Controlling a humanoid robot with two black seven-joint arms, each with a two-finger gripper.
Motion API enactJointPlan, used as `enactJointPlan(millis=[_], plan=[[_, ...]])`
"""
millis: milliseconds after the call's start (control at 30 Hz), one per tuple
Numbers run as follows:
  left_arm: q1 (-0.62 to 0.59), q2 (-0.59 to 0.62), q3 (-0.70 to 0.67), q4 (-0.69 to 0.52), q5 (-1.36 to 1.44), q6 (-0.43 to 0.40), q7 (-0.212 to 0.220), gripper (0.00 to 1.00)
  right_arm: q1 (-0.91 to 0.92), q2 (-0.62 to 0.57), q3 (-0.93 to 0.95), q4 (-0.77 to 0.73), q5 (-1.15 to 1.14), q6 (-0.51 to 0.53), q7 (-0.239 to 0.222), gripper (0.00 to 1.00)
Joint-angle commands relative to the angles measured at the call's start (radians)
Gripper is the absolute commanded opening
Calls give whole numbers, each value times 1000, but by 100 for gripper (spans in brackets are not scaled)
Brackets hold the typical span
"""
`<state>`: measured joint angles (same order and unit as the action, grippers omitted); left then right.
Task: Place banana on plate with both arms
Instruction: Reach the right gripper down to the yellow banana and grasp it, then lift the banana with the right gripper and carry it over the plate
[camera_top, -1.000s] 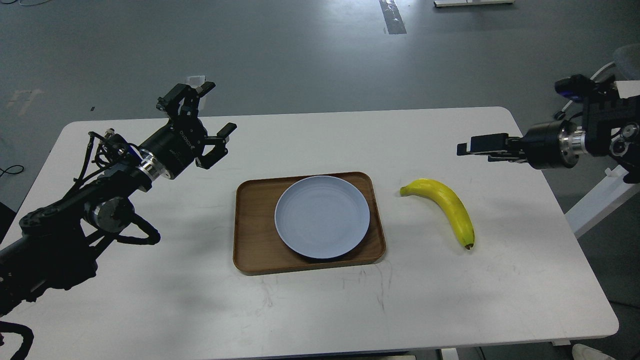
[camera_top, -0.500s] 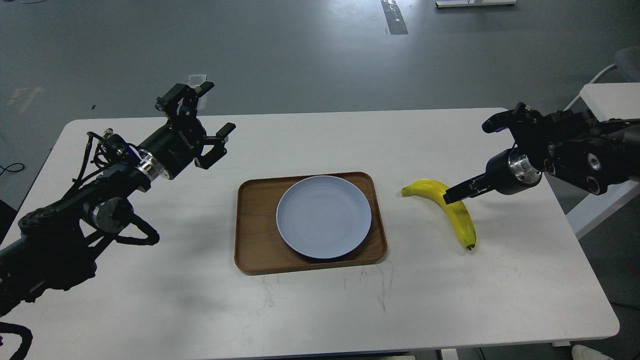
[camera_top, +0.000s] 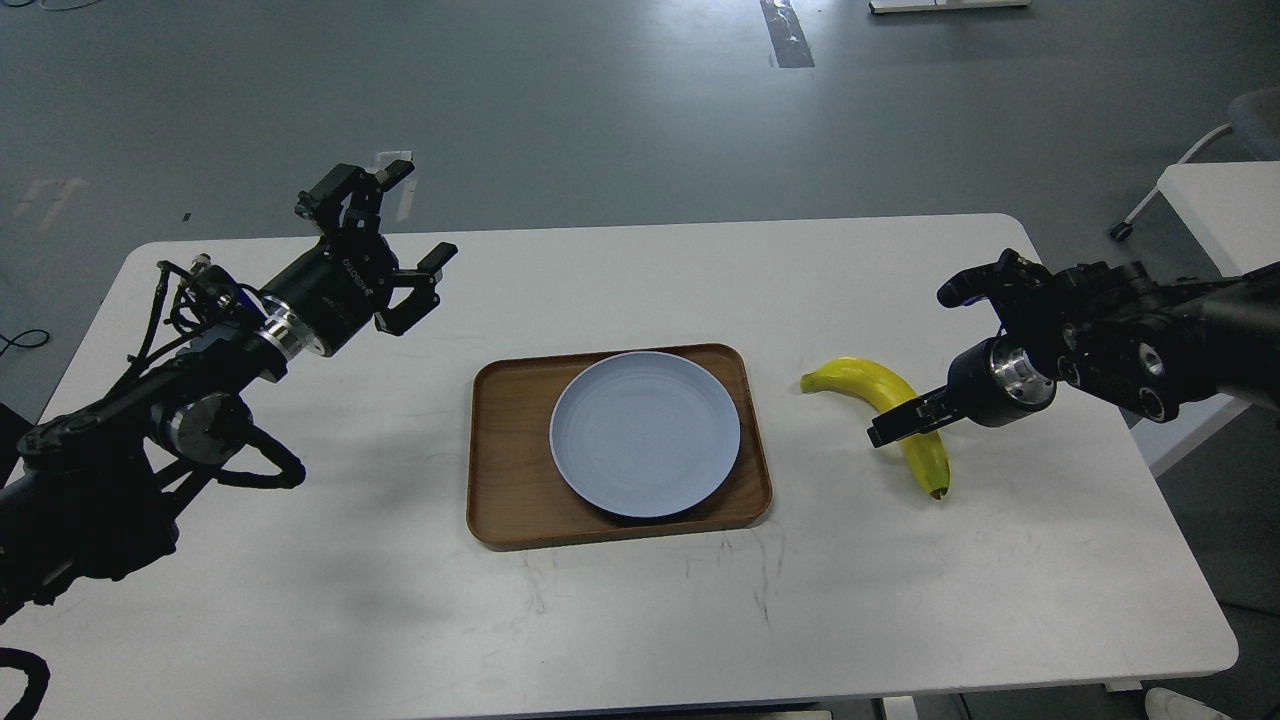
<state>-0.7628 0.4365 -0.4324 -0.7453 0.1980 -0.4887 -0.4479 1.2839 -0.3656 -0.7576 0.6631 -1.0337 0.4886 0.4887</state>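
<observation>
The yellow banana (camera_top: 860, 378) lies on the white table to the right of the tray, its dark tip toward the front. The pale blue-grey plate (camera_top: 645, 433) sits on the brown wooden tray (camera_top: 508, 470) at the table's middle, with nothing on it. My right gripper (camera_top: 903, 420) is low over the banana's middle and covers part of it; its fingers look like one dark shape, so I cannot tell their state or whether they touch. My left gripper (camera_top: 385, 225) is open and empty, raised above the table's far left, well away from the plate.
The white table (camera_top: 640, 620) has rounded corners and edges close on the right and front. A second white table (camera_top: 1215, 205) and a chair base stand off to the right, behind my right arm. Grey floor lies beyond.
My right arm has swung down and left from above the table's right edge onto the banana's middle. My left gripper has drifted slightly left and back. The banana and plate have not moved.
</observation>
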Motion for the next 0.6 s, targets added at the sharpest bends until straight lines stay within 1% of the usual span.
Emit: enactJointPlan(millis=[0, 33, 67, 167, 267, 400, 567], plan=[[0, 1, 0, 0, 0, 0, 0, 98, 0, 0, -2, 1, 0, 0, 0, 39], [0, 1, 0, 0, 0, 0, 0, 98, 0, 0, -2, 3, 0, 0, 0, 34], [0, 1, 0, -2, 0, 0, 0, 98, 0, -1, -3, 3, 0, 0, 0, 27], [0, 2, 0, -2, 0, 0, 0, 98, 8, -9, -5, 4, 0, 0, 0, 19], [-1, 2, -5, -2, 0, 0, 0, 98, 22, -19, -8, 7, 0, 0, 0, 15], [0, 10, -6, -5, 0, 0, 0, 98, 78, -59, -6, 27, 0, 0, 0, 15], [-1, 19, -6, -9, 0, 0, 0, 98, 190, -99, 1, 108, 1, 0, 0, 15]])
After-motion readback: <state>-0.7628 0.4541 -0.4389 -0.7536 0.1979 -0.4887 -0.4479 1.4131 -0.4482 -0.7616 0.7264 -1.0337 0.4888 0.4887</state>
